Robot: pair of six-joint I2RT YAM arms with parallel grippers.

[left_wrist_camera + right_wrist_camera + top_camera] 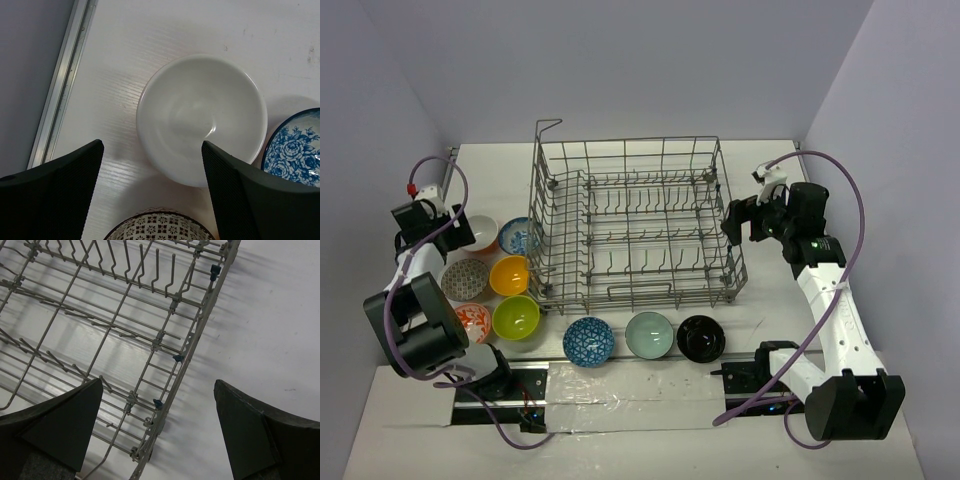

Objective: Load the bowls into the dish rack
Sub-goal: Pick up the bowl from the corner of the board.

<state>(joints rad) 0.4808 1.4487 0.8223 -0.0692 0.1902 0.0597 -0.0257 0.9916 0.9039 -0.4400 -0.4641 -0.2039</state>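
Left tool (151, 146) hangs released, jaws spread wide above the white bowl (200, 115) on the desk (150, 30); right tool (159, 385) gapes released over the right edge of the dish rack (635, 215).

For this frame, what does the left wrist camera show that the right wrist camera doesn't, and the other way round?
Only the left wrist: a white-inside bowl, the edge of a blue floral bowl, the top of a lattice-patterned bowl, and a metal rail along the table's edge. Only the right wrist: a corner of the dish rack with upright tines, no bowls in the visible part. Both: the white table, and dark fingers spread apart at the bottom, the left fingers and the right fingers alike clamping nothing.
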